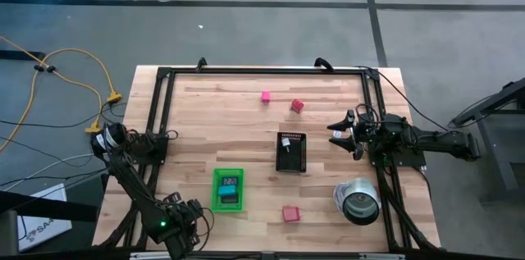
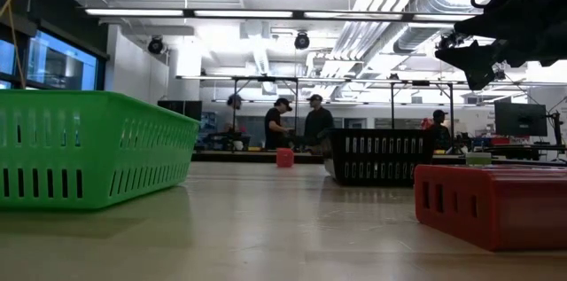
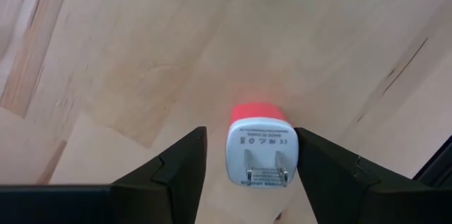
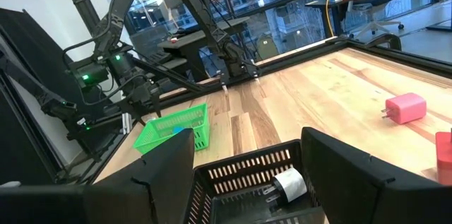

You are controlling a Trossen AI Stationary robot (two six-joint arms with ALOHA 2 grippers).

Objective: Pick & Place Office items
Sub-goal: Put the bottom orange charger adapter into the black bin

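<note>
A small charger block [image 3: 258, 150], pink-red with a white face and two prongs turned up, stands on the bare wood. My left gripper [image 3: 251, 131] points down over it at the table's near left [image 1: 187, 225], open, one finger on each side with narrow gaps. In the high view the gripper hides the block. More office items lie about: a pink one [image 1: 266, 96], a red one [image 1: 296, 106], another red one [image 1: 289, 212] and a white one [image 4: 286, 185] inside the black tray [image 1: 291, 152]. My right gripper [image 1: 338, 133] waits open at the right.
The green tray [image 1: 228, 188], with dark and light blue pieces inside, stands right of my left gripper. A silver can [image 1: 358, 200] lies at the near right. A black frame [image 1: 164, 112] borders the table. People stand in the room beyond the far edge.
</note>
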